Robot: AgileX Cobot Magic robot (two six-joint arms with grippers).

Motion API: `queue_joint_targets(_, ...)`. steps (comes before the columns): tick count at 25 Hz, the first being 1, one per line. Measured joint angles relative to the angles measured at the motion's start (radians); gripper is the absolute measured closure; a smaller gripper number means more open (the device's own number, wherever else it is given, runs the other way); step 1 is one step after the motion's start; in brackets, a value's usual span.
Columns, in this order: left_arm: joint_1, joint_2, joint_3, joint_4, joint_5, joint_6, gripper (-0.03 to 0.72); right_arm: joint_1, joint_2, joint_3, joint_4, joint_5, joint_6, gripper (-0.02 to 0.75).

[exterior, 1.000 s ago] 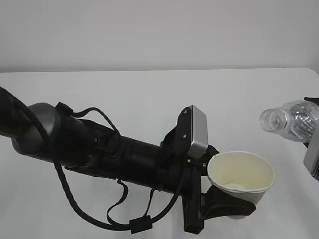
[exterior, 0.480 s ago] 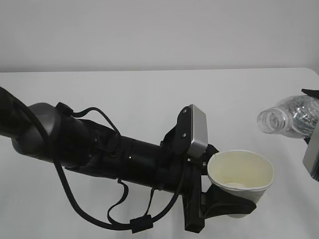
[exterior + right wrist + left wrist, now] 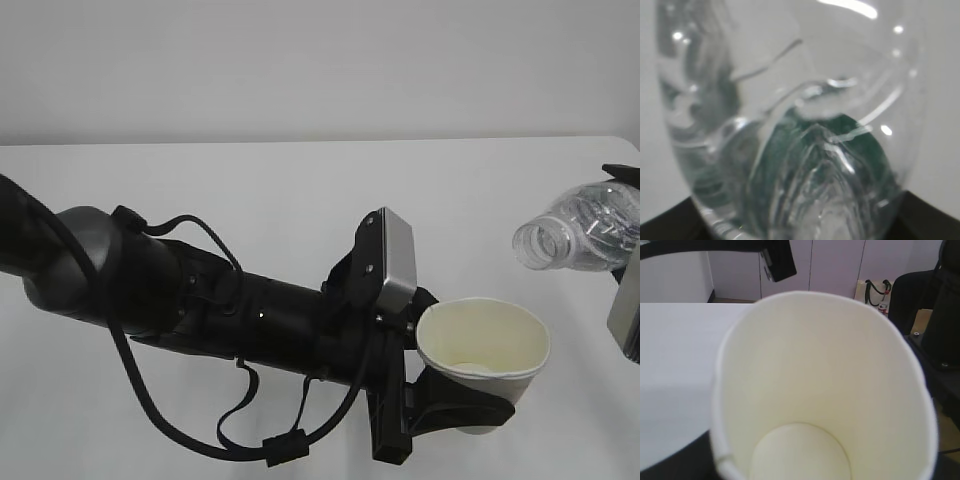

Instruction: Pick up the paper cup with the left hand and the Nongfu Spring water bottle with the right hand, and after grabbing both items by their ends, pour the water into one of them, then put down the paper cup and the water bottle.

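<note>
As bottle (image 3: 585,238) tips further, neck dropping toward cup (image 3: 484,352): pour imminent, cup dry. Left gripper (image 3: 452,408) clamps cup base; right gripper (image 3: 628,250) clamps bottle end.

Your left hand (image 3: 455,395), the bulky black arm draped in cables with a grey box-shaped block (image 3: 392,262) at its wrist, reaches in from the left edge toward lower right, its black two-fingered gripper closed around the small white paper cup (image 3: 485,350). Your right hand (image 3: 628,290) shows only at the right edge, gripping the clear ribbed plastic bottle (image 3: 580,240).
</note>
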Motion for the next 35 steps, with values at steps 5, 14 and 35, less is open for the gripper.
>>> queue_joint_targets(5,0.0,0.0,0.0,-0.001,0.012,0.0,0.253,0.0,0.0,0.0,-0.009,-0.014,-0.008,0.269)
queue_joint_targets(14,0.0,0.0,0.0,-0.002,0.026,0.0,0.253,0.0,0.0,0.0,-0.045,-0.019,-0.037,0.269)
queue_joint_targets(35,0.0,0.0,0.0,-0.003,0.026,0.0,0.253,0.0,0.0,0.0,-0.045,-0.021,-0.102,0.269)
